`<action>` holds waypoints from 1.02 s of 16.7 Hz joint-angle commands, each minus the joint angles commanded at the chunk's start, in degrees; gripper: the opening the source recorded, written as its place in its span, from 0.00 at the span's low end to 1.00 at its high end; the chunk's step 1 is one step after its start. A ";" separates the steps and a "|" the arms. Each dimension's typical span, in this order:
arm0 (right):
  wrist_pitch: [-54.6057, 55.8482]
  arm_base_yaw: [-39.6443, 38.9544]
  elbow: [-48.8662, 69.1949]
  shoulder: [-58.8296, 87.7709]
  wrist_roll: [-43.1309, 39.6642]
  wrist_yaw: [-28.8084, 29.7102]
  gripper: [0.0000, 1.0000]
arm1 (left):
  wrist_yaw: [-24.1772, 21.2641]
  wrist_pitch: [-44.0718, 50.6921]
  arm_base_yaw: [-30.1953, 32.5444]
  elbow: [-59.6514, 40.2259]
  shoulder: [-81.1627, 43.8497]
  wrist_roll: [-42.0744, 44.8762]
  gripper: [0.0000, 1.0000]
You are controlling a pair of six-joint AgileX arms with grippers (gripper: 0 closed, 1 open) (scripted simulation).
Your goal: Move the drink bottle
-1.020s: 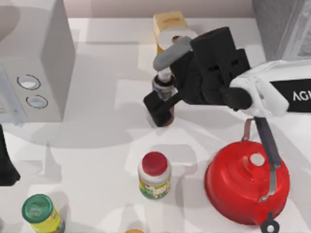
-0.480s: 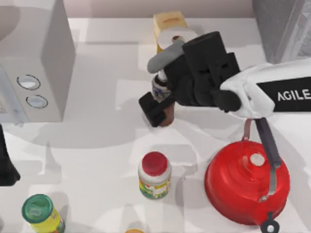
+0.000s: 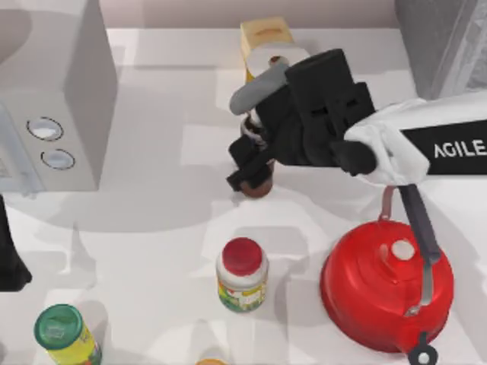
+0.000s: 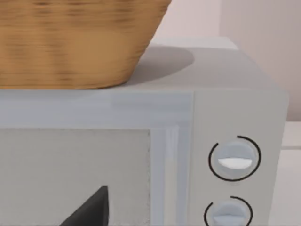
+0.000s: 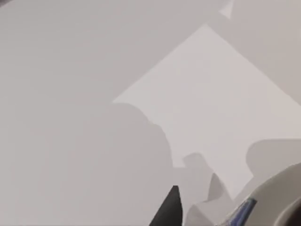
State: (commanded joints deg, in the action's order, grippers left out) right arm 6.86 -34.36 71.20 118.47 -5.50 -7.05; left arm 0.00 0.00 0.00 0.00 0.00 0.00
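Drink bottle [image 3: 257, 185] stands roughly upright within right claw [image 3: 249, 161].

The red kettle [image 3: 386, 293] looks like glossy enamelled metal with a bright metal handle frame, and the table [image 3: 152, 251] is smooth matt white. The basket [image 4: 70, 42] on the microwave [image 4: 235, 108] is rough woven wicker; the microwave's casing looks like matt grey metal. The right gripper [image 3: 251, 163] is matt black plastic
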 joint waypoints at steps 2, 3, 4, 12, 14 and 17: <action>0.00 0.00 0.00 0.00 0.00 0.00 0.10 | 0.00 0.00 0.00 0.00 0.00 0.00 1.00; 0.00 0.00 0.00 0.00 0.00 0.00 0.02 | 0.00 0.00 0.00 0.00 0.00 0.00 1.00; 0.00 0.00 0.00 0.00 0.00 0.00 0.00 | 0.00 0.00 0.00 0.00 0.00 0.00 1.00; -0.02 0.17 -0.02 -0.09 0.07 0.00 0.00 | 0.00 0.00 0.00 0.00 0.00 0.00 1.00; -0.34 0.96 -0.47 -0.92 0.17 0.33 0.00 | 0.00 0.00 0.00 0.00 0.00 0.00 1.00; -1.97 5.70 -3.72 -6.31 1.07 2.33 0.00 | 0.00 0.00 0.00 0.00 0.00 0.00 1.00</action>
State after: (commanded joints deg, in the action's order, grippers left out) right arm 4.89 -28.65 67.48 112.15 -4.43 -4.72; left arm 0.00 0.00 0.00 0.00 0.00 0.00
